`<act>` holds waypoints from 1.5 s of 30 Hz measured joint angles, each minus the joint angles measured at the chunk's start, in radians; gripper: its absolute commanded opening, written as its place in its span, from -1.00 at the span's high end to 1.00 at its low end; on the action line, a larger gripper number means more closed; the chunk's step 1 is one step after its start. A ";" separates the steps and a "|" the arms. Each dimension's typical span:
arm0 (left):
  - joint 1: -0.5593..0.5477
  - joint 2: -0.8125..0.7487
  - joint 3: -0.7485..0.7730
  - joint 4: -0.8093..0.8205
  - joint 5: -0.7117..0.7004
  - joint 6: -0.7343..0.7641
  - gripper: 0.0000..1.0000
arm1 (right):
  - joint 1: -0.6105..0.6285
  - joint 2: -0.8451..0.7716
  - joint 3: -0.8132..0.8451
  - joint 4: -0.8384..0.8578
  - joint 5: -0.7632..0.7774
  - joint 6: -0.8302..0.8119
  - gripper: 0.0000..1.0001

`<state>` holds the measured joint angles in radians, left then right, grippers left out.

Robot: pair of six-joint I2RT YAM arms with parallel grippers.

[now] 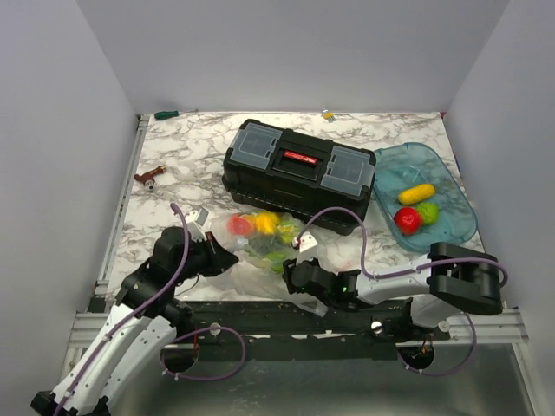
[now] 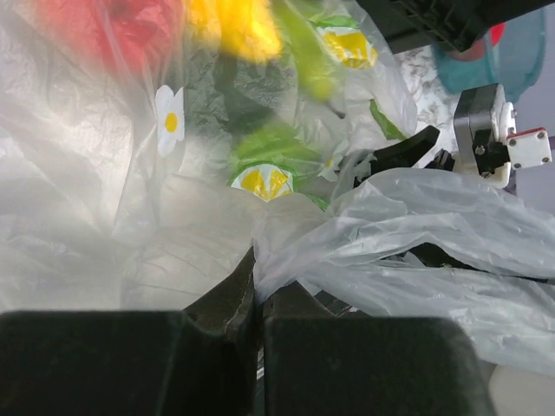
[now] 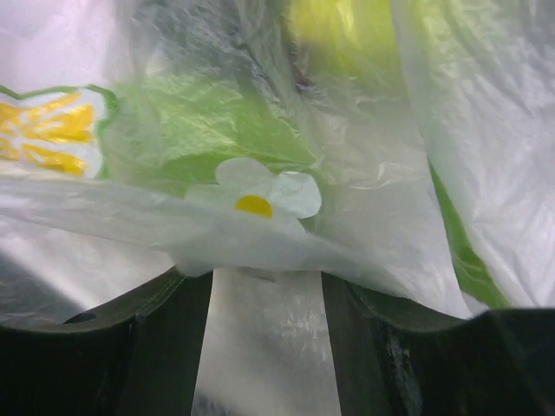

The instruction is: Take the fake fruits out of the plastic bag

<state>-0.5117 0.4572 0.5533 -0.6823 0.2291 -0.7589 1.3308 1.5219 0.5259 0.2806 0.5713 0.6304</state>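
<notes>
White walls enclose a marbled table [image 1: 182, 165]. At its near edge both arms fold low, reaching inward. The left gripper [image 1: 227, 257] is clamped on film of the plastic bag [image 1: 258, 276]; the right gripper [image 1: 290, 273] stands part open, film draped between its fingers. Red, yellow and green fake fruits [image 1: 240, 226] lie in the bag just beyond. Farther back sit a black toolbox [image 1: 299, 169] and, to the right, a blue tray [image 1: 434, 169].
</notes>
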 measured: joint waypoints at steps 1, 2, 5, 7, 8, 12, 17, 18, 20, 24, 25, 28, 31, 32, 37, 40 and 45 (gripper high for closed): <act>0.000 -0.022 -0.017 0.009 0.003 -0.008 1.00 | 0.000 -0.013 0.000 -0.010 0.000 0.002 -0.18; 0.000 -0.053 -0.035 0.024 0.010 -0.009 1.00 | 0.001 -0.032 0.000 -0.018 0.000 0.003 -0.19; 0.000 -0.143 -0.061 0.075 0.035 -0.003 1.00 | 0.002 -0.092 0.010 -0.029 -0.002 0.003 -0.22; 0.000 -0.197 -0.075 0.119 0.057 0.008 1.00 | 0.002 -0.109 0.041 -0.030 -0.007 -0.001 -0.25; 0.000 -0.222 -0.084 0.143 0.069 0.011 0.91 | 0.002 -0.109 0.061 -0.029 -0.012 -0.003 -0.26; 0.000 -0.251 -0.092 0.187 0.117 0.030 0.10 | 0.003 -0.092 0.142 -0.011 -0.031 -0.017 -0.33; 0.000 -0.260 -0.051 0.156 0.128 0.072 -0.95 | 0.003 0.005 0.265 0.018 -0.065 -0.047 -0.33; 0.000 -0.263 -0.026 0.142 0.122 0.087 -0.98 | 0.003 0.029 0.291 0.022 -0.076 -0.052 -0.34; 0.000 -0.266 0.031 0.115 0.106 0.116 -0.97 | 0.003 0.071 0.330 0.034 -0.104 -0.056 -0.34; 0.000 -0.262 0.133 0.113 0.082 0.181 -0.97 | 0.003 0.115 0.342 0.068 -0.167 -0.054 -0.34; 0.000 -0.257 0.148 0.119 0.077 0.198 -0.97 | 0.003 0.122 0.342 0.071 -0.181 -0.052 -0.34; 0.000 -0.212 0.171 0.123 0.064 0.259 -0.97 | 0.003 0.131 0.338 0.077 -0.212 -0.036 -0.34; 0.000 -0.125 0.176 0.124 0.064 0.329 -0.98 | 0.003 0.122 0.303 0.109 -0.225 -0.009 -0.33; 0.000 -0.091 0.175 0.124 0.072 0.358 -0.98 | 0.003 0.115 0.283 0.115 -0.226 0.001 -0.34; 0.000 0.040 0.172 0.135 0.110 0.464 -0.44 | 0.003 0.060 0.206 0.116 -0.225 0.041 -0.34; 0.000 0.087 0.161 0.148 0.113 0.494 -0.06 | 0.003 0.034 0.205 0.119 -0.224 0.051 -0.33; 0.000 0.089 0.121 0.206 0.167 0.514 -0.19 | 0.003 0.016 0.205 0.114 -0.208 0.061 -0.32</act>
<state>-0.5117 0.5465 0.6743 -0.4763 0.3962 -0.2447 1.3342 1.5379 0.7307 0.3943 0.3630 0.6914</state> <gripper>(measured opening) 0.516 0.664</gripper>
